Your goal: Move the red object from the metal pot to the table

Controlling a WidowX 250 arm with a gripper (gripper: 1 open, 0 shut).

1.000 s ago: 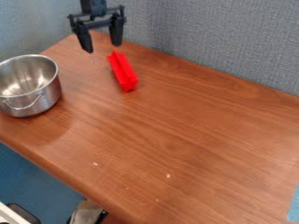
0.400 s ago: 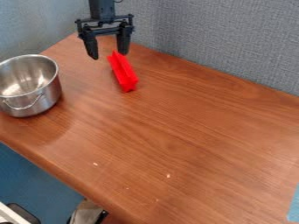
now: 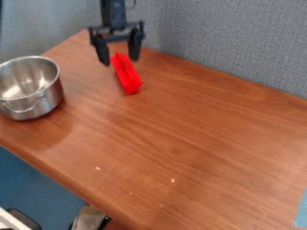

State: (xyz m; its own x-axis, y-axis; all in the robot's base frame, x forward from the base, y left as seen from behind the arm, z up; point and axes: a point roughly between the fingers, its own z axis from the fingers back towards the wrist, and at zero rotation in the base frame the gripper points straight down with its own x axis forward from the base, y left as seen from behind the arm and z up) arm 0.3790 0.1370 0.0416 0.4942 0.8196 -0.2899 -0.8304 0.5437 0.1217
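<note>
The red object (image 3: 126,74), a bright red bar, lies flat on the table (image 3: 180,135) near its far edge, right of the metal pot (image 3: 28,86). The shiny pot stands at the left edge, and I see nothing inside it. My gripper (image 3: 120,51) hangs just above the far end of the red bar, jaws open, with one finger on each side of that end. Nothing is held.
A blue-grey textured wall rises directly behind the table's far edge. The table's front edge runs diagonally from lower left to lower right, with dark floor and some equipment below it.
The open gripper has moved right and slightly down, from left of the red bar's far end to directly over it. The bar and pot have not moved.
</note>
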